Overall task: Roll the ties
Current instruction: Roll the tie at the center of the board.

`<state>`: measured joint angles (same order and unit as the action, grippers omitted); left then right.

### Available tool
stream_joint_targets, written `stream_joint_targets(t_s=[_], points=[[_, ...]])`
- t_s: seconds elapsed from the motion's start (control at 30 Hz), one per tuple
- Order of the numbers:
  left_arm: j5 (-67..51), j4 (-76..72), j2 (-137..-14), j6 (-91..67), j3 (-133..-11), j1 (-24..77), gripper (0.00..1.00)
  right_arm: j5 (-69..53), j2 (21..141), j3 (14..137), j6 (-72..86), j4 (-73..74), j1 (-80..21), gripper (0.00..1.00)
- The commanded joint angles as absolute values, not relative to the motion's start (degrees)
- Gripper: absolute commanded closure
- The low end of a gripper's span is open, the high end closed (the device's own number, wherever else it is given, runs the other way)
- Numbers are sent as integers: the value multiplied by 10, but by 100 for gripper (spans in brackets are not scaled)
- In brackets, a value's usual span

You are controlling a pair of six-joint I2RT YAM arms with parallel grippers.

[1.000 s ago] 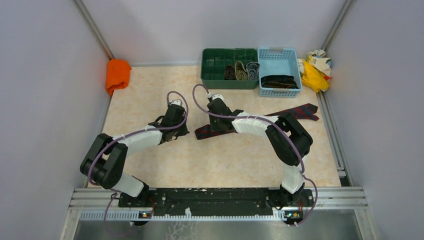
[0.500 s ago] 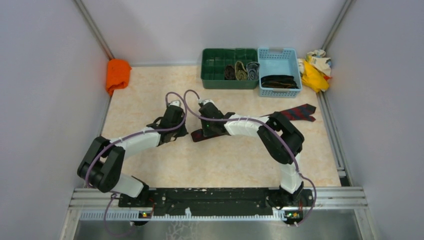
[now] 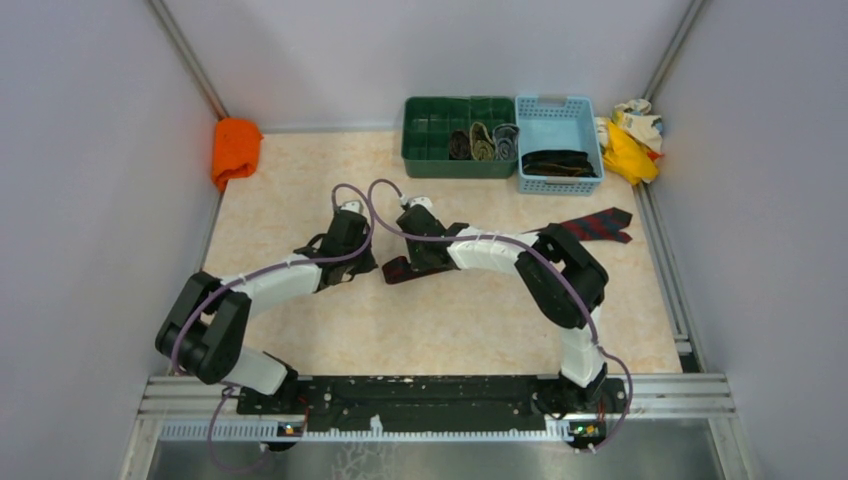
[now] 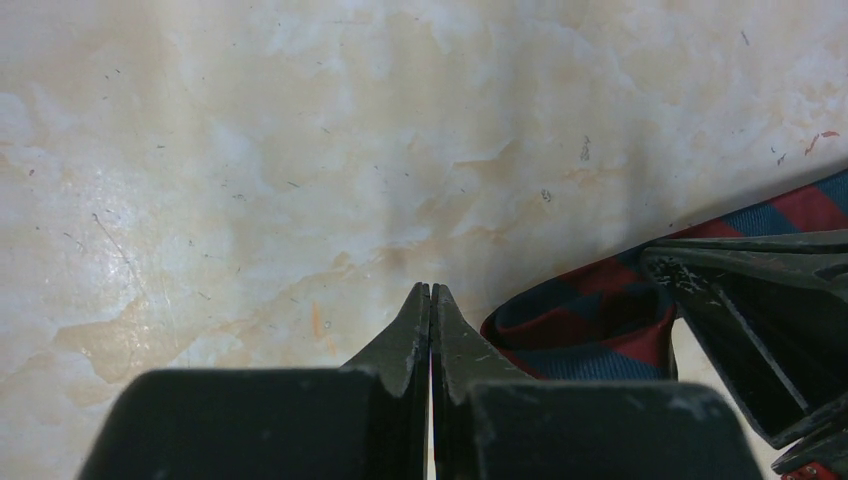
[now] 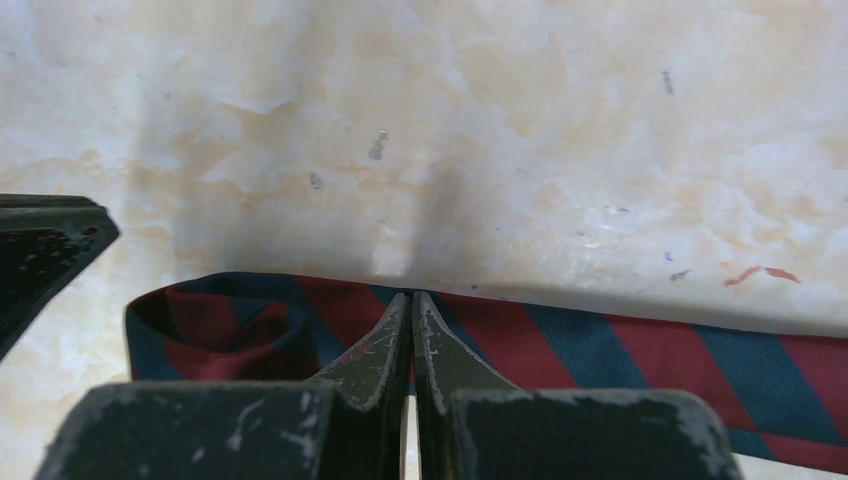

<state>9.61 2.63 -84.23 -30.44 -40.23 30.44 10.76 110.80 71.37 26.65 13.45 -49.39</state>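
A dark red and navy striped tie (image 3: 598,224) lies across the table, its middle hidden under my right arm. Its left end (image 3: 397,270) is folded over into a loop, which shows in the left wrist view (image 4: 590,325) and the right wrist view (image 5: 215,340). My right gripper (image 3: 415,262) (image 5: 412,297) is shut, its tips down on the tie just right of the loop. My left gripper (image 3: 362,266) (image 4: 431,290) is shut and empty, its tips on the bare table just left of the loop.
A green tray (image 3: 430,135) at the back holds three rolled ties (image 3: 483,143). A light blue basket (image 3: 557,104) beside it holds dark ties (image 3: 558,163). An orange cloth (image 3: 236,150) lies at the back left. Yellow and cream rags (image 3: 632,135) lie at the back right.
My right gripper has moved only a little, still at the tie's left end. The tie has shifted a little left. The left arm has barely moved.
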Motion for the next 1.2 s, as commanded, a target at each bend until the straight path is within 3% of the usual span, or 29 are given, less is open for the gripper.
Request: stream_joint_targets(t_s=[0.0, 0.23, 0.37, 0.7, 1.17], points=[[121, 29, -833, -325, -389, 301, 100, 162, 1065, 742, 244, 156, -495, 98], [166, 43, -757, -332, -381, 297, 100, 189, 994, 728, 224, 159, -503, 90], [155, 65, -730, -343, -383, 295, 100, 131, 959, 714, 210, 133, -514, 91], [293, 139, -565, -379, -374, 288, 100, 39, 997, 735, 212, 106, -559, 88], [294, 148, -504, -371, -366, 286, 100, 86, 1079, 783, 206, 132, -571, 55]])
